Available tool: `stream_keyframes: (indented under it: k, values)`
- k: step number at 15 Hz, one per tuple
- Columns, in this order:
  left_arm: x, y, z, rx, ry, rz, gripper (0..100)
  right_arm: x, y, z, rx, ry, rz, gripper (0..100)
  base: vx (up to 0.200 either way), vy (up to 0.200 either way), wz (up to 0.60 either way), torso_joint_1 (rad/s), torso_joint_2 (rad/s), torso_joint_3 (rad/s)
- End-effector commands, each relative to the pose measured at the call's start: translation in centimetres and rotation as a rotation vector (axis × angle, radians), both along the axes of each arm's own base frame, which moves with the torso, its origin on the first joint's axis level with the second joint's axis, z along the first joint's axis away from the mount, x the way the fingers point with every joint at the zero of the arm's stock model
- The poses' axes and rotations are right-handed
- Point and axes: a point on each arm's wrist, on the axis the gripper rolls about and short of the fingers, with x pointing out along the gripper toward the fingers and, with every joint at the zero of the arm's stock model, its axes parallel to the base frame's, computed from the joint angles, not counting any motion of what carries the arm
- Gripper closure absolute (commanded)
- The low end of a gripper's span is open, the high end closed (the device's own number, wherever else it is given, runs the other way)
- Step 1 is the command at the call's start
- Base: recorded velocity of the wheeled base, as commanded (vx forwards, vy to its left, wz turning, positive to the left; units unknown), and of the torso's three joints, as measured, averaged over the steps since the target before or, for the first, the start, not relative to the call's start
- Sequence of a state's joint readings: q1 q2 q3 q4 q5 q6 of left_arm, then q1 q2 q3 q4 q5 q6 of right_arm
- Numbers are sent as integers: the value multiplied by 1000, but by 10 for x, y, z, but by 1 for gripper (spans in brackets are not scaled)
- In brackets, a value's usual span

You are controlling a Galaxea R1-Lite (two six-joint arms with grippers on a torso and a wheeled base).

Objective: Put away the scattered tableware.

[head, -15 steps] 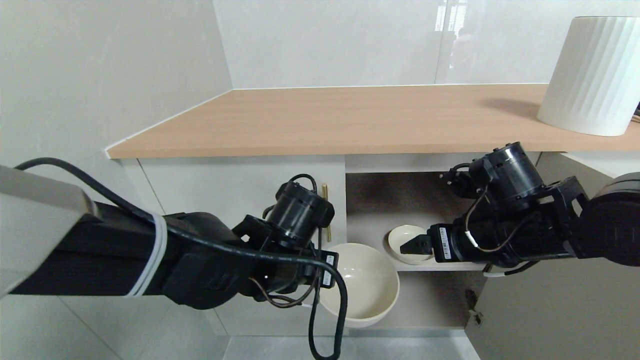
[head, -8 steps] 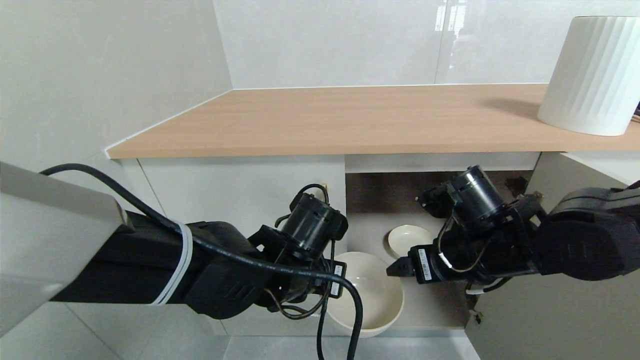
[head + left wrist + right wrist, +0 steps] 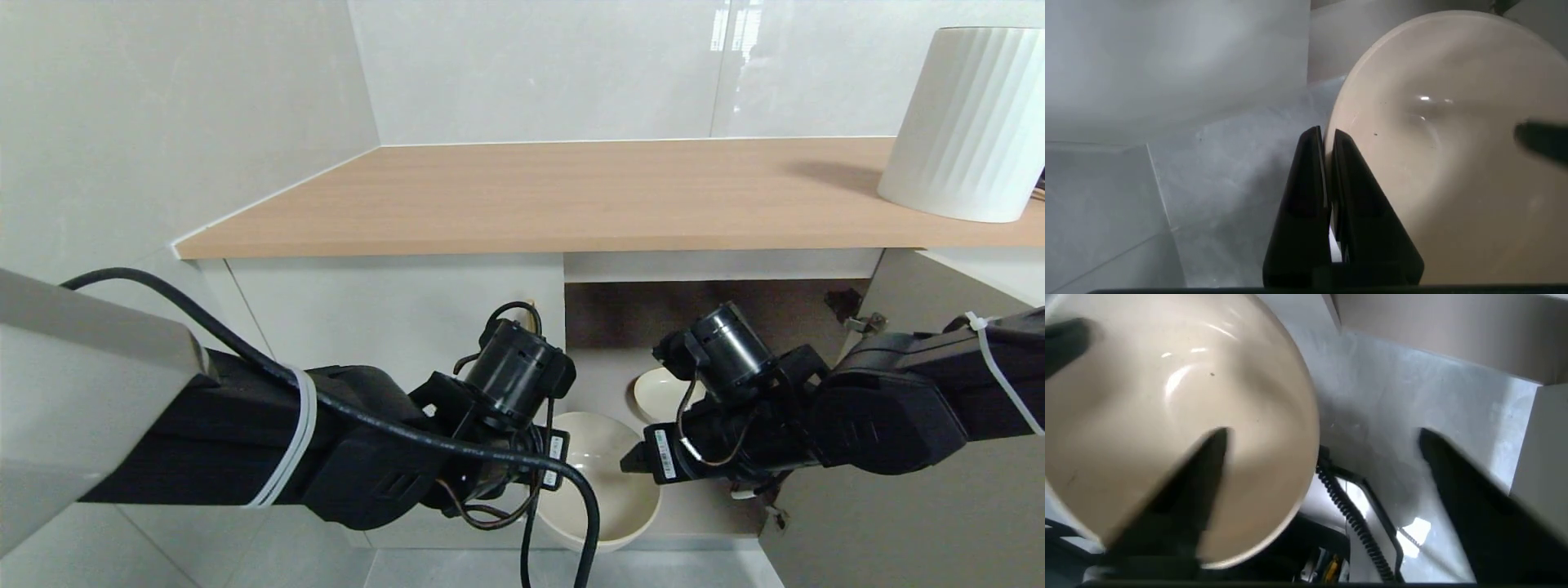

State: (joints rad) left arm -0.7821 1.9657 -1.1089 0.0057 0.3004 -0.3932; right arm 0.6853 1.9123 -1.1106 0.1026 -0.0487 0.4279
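A large cream bowl hangs in front of the open lower cabinet, above the floor. My left gripper is shut on its near rim; in the left wrist view the two fingers pinch the edge of the bowl. My right gripper is at the opposite rim and stands open. In the right wrist view one of its fingers lies over the bowl and the other is outside the rim. A small cream bowl sits on the cabinet shelf behind the right wrist.
A wooden countertop runs above the cabinet, with a white ribbed cylinder at its right end. The right cabinet door stands open close to the right arm. The left door is closed. Grey tiled floor lies below.
My right gripper has come away from the small bowl on the shelf and moved down and left to the large bowl's rim. The left arm has carried the large bowl slightly lower.
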Motion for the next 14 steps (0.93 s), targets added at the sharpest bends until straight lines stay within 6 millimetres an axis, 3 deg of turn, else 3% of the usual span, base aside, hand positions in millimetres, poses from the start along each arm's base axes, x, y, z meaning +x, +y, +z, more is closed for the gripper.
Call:
stream_keyframes:
  k: [1, 13, 14]
  values:
    - [0, 0, 0, -1, 0, 1, 100, 1, 2, -5, -8, 12, 4, 100, 0, 0, 0, 0, 0, 0]
    - [0, 0, -2, 4, 2, 6, 100, 1, 2, -5, -16, 8, 0, 100, 0, 0, 0, 0, 0, 0]
    - [1, -1, -1, -6, 1, 10, 0, 1, 2, -6, -19, 10, -1, 100, 0, 0, 0, 0, 0, 0]
